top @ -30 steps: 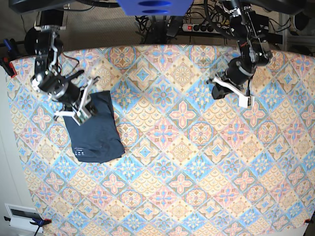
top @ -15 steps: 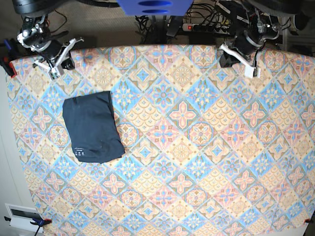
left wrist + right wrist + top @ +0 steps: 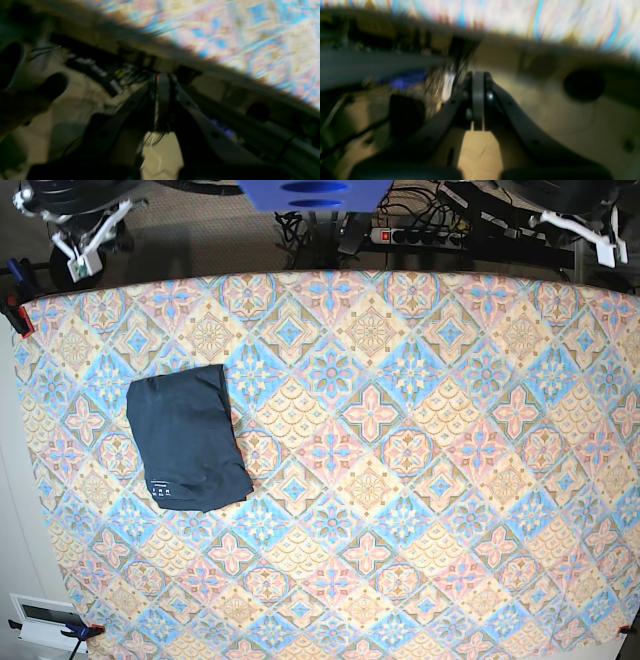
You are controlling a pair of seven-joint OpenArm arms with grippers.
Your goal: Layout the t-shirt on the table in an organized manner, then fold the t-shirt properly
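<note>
**T-shirt lies folded on patterned table, both arms drawn clear**

The t-shirt [image 3: 187, 439], plain dark navy, lies folded into a compact, roughly rectangular bundle on the left part of the table [image 3: 400, 480] in the base view, a small row of white marks showing near its lower hem. It sits flat on the cloth of pink, light-blue and cream diamond tiles, nothing touching it.

The right gripper [image 3: 478, 120] is at the top-left corner of the base view, beyond the table's far edge and well apart from the garment; its wrist camera, though blurred, shows the jaws pressed together with nothing between them. The left gripper [image 3: 162, 125] is at the top-right corner, also past the far edge; its jaws too are closed and empty. A power strip [image 3: 418, 237] and cables lie on the floor behind the table.
</note>
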